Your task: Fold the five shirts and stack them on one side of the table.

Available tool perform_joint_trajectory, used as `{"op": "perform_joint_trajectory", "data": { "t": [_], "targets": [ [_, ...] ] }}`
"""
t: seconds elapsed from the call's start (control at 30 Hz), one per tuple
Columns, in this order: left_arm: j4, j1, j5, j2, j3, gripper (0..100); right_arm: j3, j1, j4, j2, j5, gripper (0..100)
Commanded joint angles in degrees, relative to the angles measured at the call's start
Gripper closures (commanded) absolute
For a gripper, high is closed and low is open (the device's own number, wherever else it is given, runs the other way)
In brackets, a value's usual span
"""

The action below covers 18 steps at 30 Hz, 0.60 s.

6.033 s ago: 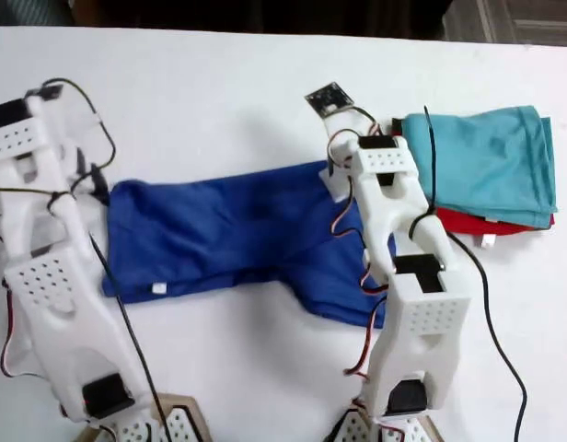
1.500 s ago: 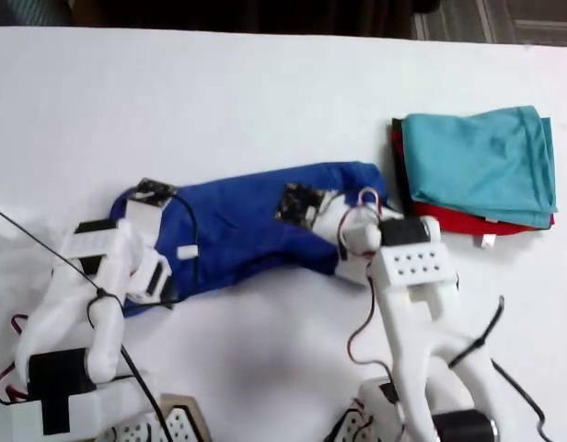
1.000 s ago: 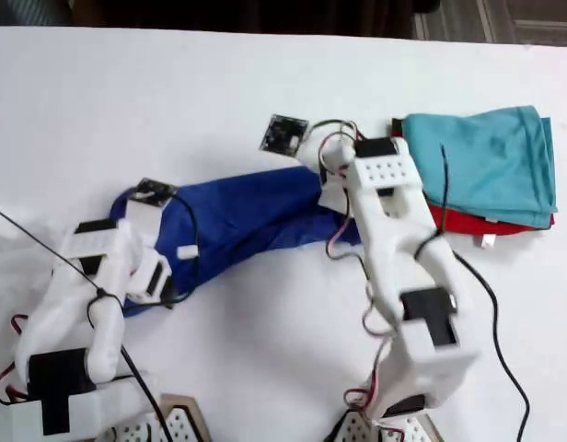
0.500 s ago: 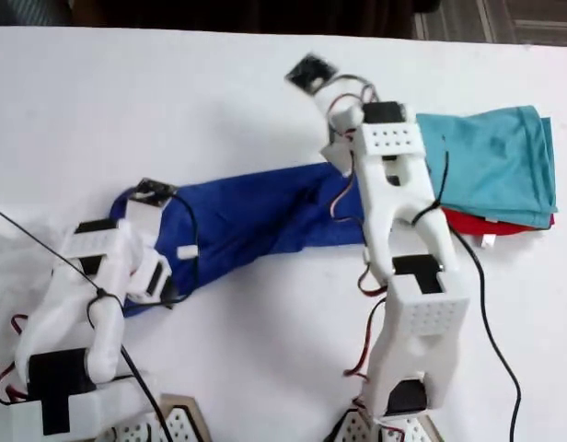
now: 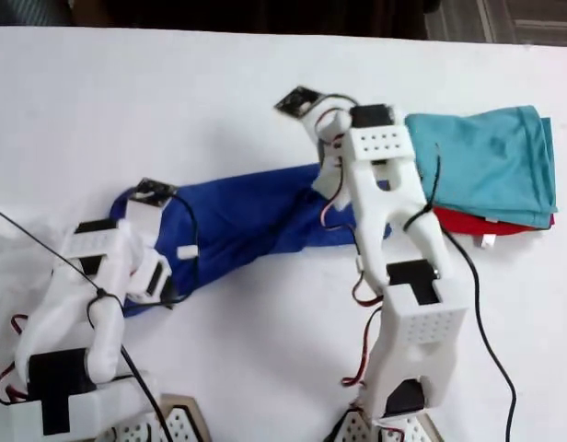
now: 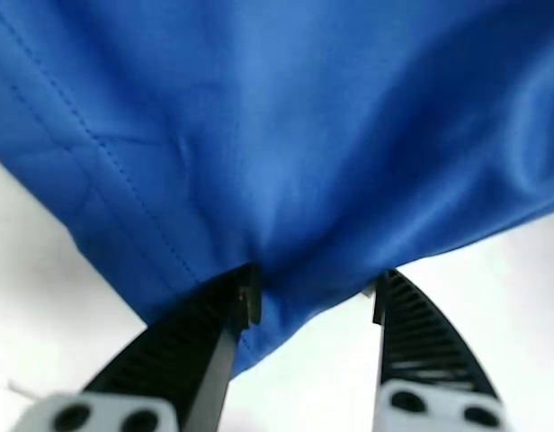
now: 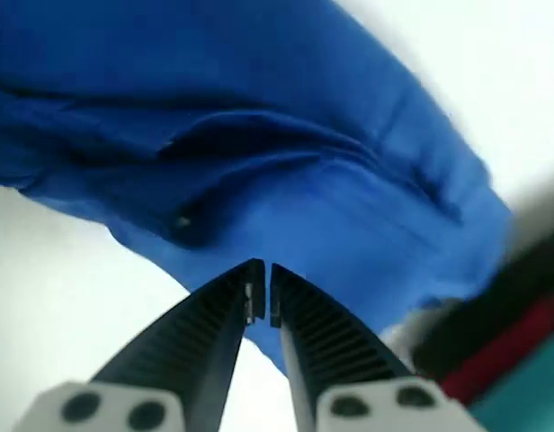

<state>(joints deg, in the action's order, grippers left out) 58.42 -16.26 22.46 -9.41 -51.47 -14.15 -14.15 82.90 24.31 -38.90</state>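
I am looking down on the white table (image 5: 173,92), where the blue shirt (image 5: 237,226) is lying in a long, rumpled band across the middle, partly bunched rather than neatly folded. The left arm (image 5: 90,276) is sitting over the shirt's end nearest that side of the table. In its wrist view the left gripper (image 6: 313,297) is standing wide open, its two black fingers (image 6: 214,333) spread on either side of a bulge at the cloth's hem, tips touching or just above the fabric and clamping nothing. The right arm (image 5: 394,230) is stretching over the shirt's other end, close beside the stack. In its wrist view the right gripper (image 7: 262,292) is showing its fingers (image 7: 214,333) drawn together to a thin slit, the tips lying against the blue cloth's edge; I cannot tell whether any fabric is caught between them. At the table's right side the folded teal shirt (image 5: 486,166) is resting on top of a red shirt (image 5: 477,224), whose edge is peeking out along the near side. The blue shirt's end is lying just beside this stack, with the right arm crossing the gap.
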Motion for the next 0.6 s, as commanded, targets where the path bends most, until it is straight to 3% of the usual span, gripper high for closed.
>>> {"op": "perform_joint_trajectory", "data": {
  "t": [0.0,0.27,0.43,0.57],
  "targets": [
    [-2.46,0.70,-0.09,0.18,-0.13,78,2.73,-2.86,-5.93,-4.00,4.04,98.0],
    [-2.46,0.70,0.00,0.18,-0.13,78,3.25,-11.03,-14.55,-0.04,9.67,98.0],
    [-2.46,0.70,0.00,0.18,-0.13,78,3.16,-11.30,-20.26,4.70,10.55,98.0],
    [-2.46,0.70,0.00,0.18,-0.13,78,2.81,-10.51,-17.54,3.21,10.55,98.0]
  ]
}}
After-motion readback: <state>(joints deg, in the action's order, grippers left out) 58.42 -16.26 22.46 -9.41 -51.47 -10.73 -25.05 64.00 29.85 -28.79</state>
